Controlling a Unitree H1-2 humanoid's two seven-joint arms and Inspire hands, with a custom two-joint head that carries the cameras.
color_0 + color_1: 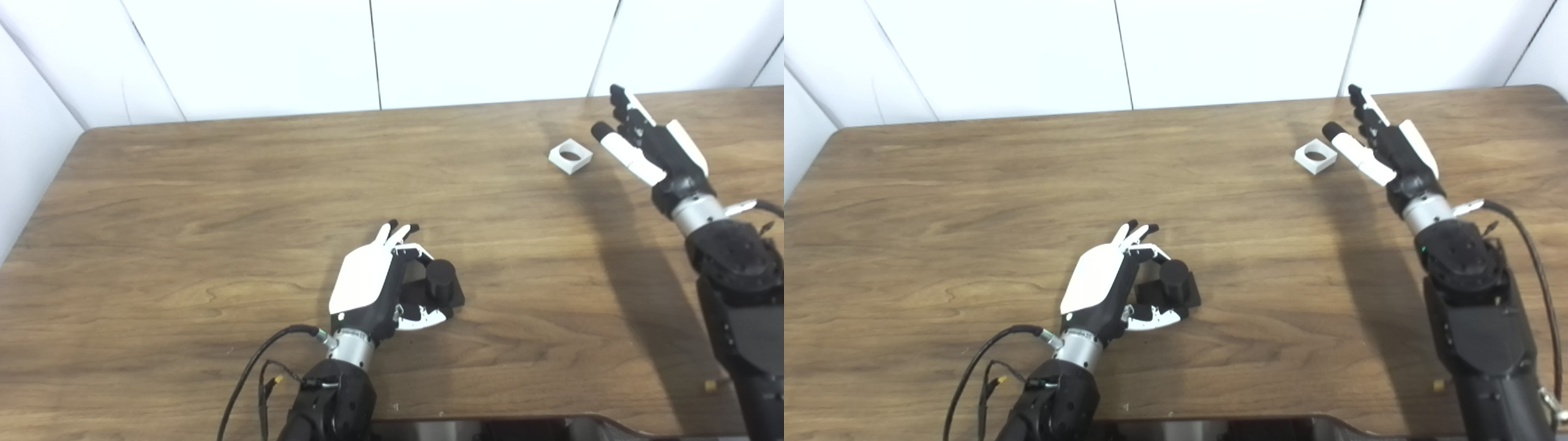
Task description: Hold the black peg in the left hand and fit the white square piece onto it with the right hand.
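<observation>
The black peg, a short cylinder on a square base, stands on the wooden table near the front middle. My left hand lies just left of it, palm toward it. Its thumb is by the base's near side and one finger curls by the far side, while the other fingers stay stretched out. The peg rests on the table. The white square piece with a round hole lies flat at the back right. My right hand hovers open just right of it, fingers spread, thumb tip well above the table.
White wall panels close off the table's back edge and left side. A black cable loops from my left wrist near the front edge. A small yellow cable plug hangs from my right forearm.
</observation>
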